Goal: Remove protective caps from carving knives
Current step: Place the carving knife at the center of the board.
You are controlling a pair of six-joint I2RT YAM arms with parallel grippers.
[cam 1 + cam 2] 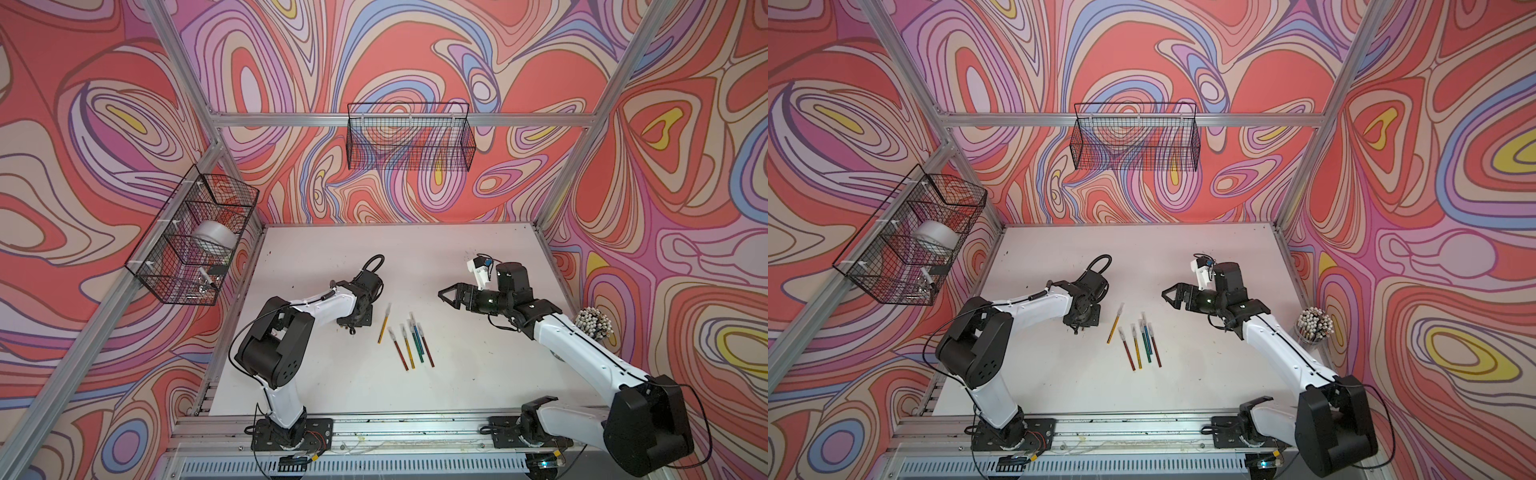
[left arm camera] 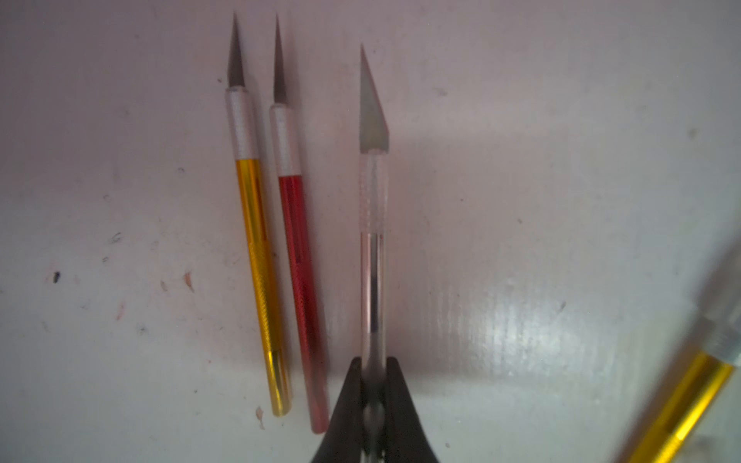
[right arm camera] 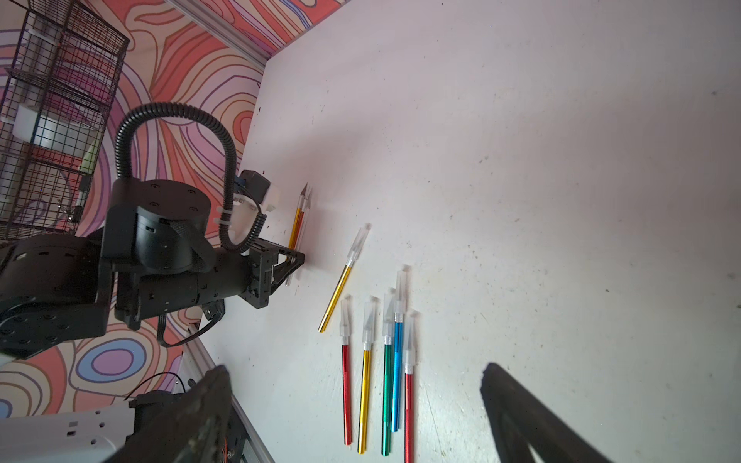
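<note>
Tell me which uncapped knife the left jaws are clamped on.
The silver-handled knife; the gold knife and red knife beside it, also bare-bladed, lie loose on the table.

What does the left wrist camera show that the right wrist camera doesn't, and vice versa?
Left wrist only: a close-up of the left end effector clamped on the handle of the silver knife. Right wrist only: a row of five capped knives and the open right end effector. Both: the uncapped gold knife and uncapped red knife lying side by side.
</note>
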